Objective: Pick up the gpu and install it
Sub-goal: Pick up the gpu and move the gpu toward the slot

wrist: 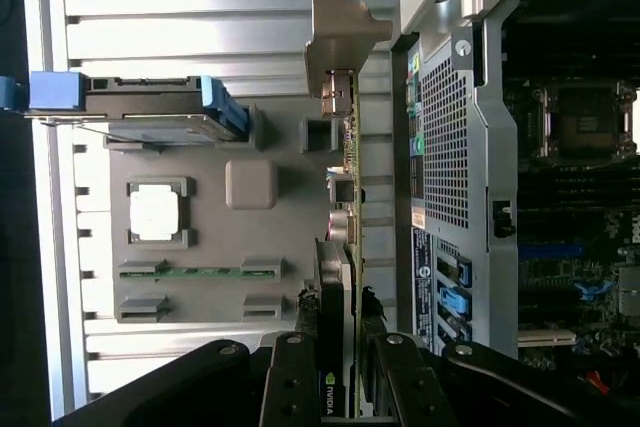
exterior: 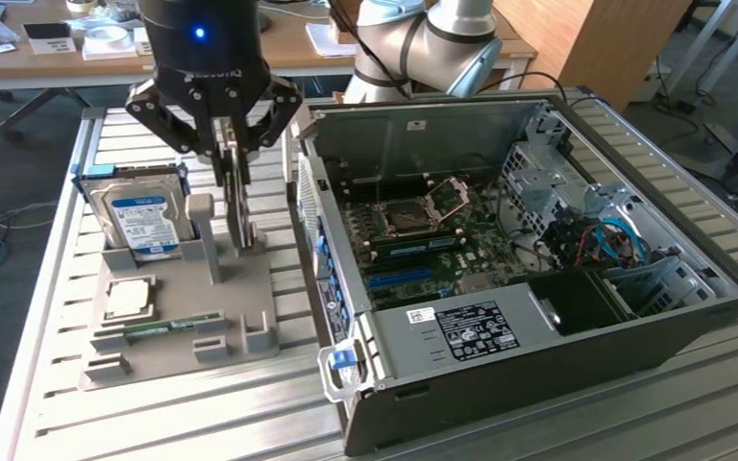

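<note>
Thin gpu [wrist: 338, 287] edge-on in jaws; silver bracket [wrist: 340, 37], apparently black face.

Hard drive [exterior: 138, 216], memory stick [exterior: 164, 328], open case [exterior: 561, 384]

The fixture [wrist: 290, 222] looked matt grey plastic, the table [wrist: 200, 37] ribbed bare metal, and the gpu [wrist: 340, 257] wore a dull silver metal bracket.

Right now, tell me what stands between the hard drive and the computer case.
The gpu, on edge, held by the claw, plus a grey holder post; the exterior view shows it.
</note>
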Action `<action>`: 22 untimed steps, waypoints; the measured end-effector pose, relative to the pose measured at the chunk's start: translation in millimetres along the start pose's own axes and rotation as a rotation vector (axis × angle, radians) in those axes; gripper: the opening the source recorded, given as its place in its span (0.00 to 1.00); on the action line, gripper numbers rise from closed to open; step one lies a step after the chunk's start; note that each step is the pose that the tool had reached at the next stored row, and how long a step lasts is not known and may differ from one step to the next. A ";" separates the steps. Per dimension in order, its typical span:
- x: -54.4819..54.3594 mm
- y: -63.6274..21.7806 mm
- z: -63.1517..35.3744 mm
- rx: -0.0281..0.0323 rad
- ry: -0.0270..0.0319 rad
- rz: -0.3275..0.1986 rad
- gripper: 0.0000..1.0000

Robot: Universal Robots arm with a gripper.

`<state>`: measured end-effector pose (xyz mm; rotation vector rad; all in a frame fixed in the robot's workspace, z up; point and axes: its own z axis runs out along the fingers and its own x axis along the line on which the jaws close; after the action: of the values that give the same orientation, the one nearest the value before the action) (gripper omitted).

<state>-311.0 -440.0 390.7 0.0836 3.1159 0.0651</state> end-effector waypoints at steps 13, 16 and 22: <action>-0.2 0.5 -8.6 0.0001 0.0000 0.000 0.27; -0.2 0.4 -8.7 0.0001 0.0001 0.000 0.27; -0.4 0.9 -18.0 0.0001 0.0001 0.000 0.27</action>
<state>-311.0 -440.0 408.7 0.0837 3.1159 0.0650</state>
